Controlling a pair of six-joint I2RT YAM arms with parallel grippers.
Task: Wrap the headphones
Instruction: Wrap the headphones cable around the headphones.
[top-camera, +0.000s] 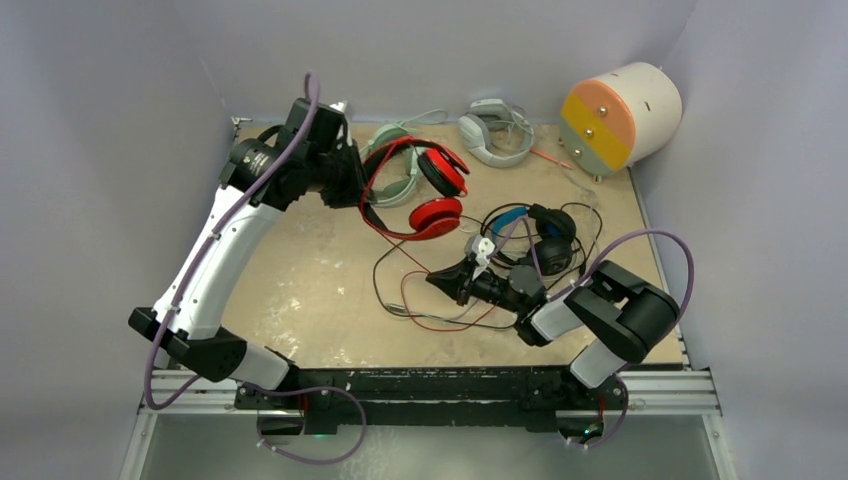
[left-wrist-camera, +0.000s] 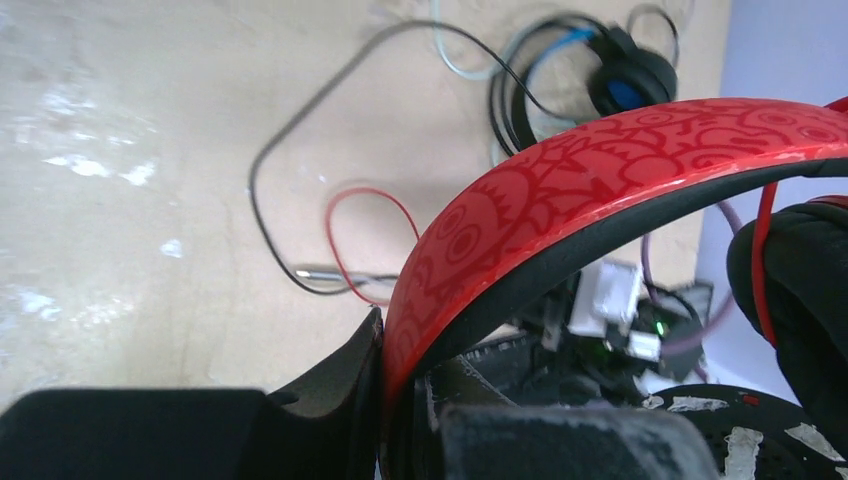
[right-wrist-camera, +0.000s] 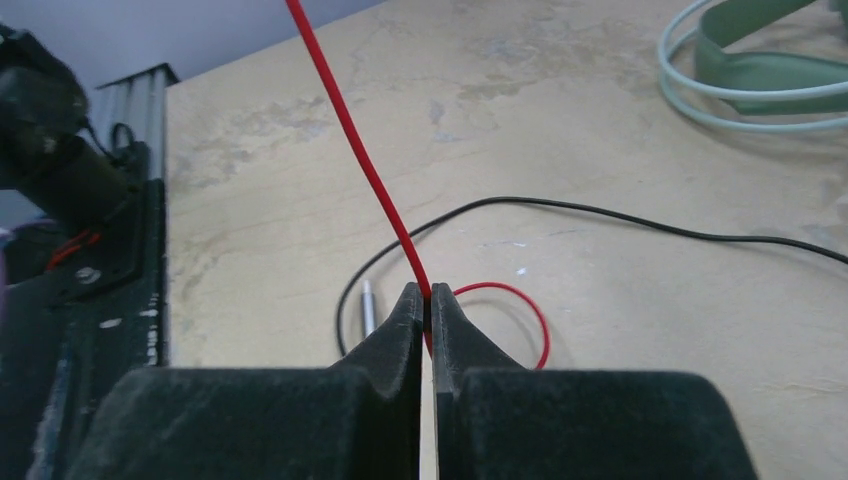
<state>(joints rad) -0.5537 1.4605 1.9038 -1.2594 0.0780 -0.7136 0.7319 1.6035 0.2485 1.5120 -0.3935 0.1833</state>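
Observation:
The red-and-black headset (top-camera: 430, 195) is held up above the table; my left gripper (top-camera: 358, 190) is shut on its red patterned headband (left-wrist-camera: 560, 190). Its red cable (top-camera: 425, 300) runs to the table's middle, and my right gripper (top-camera: 438, 278) is shut on this red cable (right-wrist-camera: 370, 180), pinched at the fingertips (right-wrist-camera: 408, 305). The black headset with blue parts (top-camera: 545, 240) lies right of centre, partly behind my right arm, and shows far off in the left wrist view (left-wrist-camera: 625, 80). The mint-green headset (top-camera: 395, 160) lies behind the red one, also in the right wrist view (right-wrist-camera: 770, 70).
A grey-white headset (top-camera: 495, 130) with bundled cable sits at the back. A white, orange and yellow cylinder (top-camera: 620, 115) lies at the back right corner. Black cable loops (top-camera: 400, 265) and a jack plug (right-wrist-camera: 368, 305) lie on the tan table (top-camera: 300, 290).

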